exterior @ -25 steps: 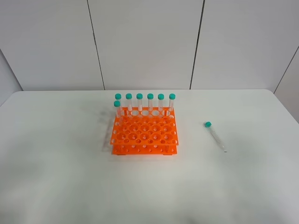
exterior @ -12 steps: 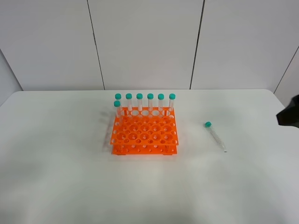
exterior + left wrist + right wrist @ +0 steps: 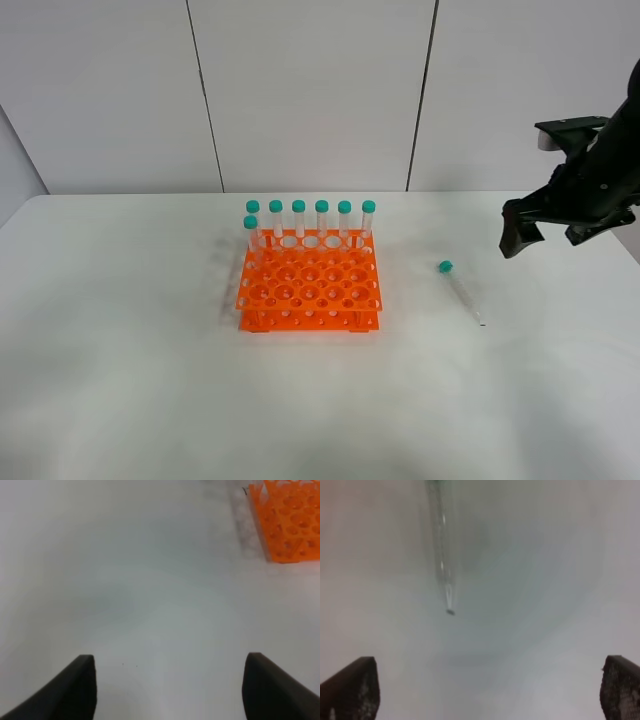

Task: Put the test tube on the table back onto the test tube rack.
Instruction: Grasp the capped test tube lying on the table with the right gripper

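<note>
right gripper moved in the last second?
Yes. The right gripper has come in from the high view's right edge, leftward toward the test tube lying on the table; not yet over it.

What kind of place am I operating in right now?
Most likely a staged lab-style test bench. A white table carries an orange test tube rack with green-capped tubes standing in it. One loose test tube lies apart to its right, and plain white wall panels close off the back.

No text, label, brand, number or sign can be read on the test tube rack (image 3: 309, 284), the test tube (image 3: 461, 291) or the table (image 3: 150, 380).
</note>
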Robot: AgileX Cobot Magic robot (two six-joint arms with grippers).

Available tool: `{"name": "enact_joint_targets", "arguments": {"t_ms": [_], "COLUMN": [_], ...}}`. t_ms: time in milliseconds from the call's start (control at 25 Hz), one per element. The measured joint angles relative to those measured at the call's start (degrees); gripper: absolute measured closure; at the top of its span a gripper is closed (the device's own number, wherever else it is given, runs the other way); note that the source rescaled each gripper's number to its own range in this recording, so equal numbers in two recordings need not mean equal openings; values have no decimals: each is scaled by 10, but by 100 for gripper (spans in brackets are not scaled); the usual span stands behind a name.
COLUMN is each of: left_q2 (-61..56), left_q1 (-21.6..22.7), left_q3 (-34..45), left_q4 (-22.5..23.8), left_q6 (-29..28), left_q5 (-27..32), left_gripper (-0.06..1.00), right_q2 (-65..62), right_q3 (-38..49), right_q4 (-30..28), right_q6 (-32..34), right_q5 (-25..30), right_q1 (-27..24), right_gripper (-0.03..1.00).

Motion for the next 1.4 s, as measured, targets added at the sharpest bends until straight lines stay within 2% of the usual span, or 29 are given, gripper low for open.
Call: {"name": "enact_joint_targets", "arguments": {"t_ms": [320,1120,1400], "left_q2": [0,0,0], "left_q1": [0,0,0], "left_q3": [0,0,0], "left_q4": [0,0,0], "left_q6": [0,0,0], "left_q5": [0,0,0], "left_gripper": [2,2,2], "right_q2": [57,220,244], "right_q3": [-14,-18,-18], "right_q4": [12,7,10], "right_q6": [-23,10,16], "right_q5": [-38,-161,-172], "right_q1": [43,45,45], "right_gripper": [-1,-1,-1]}}
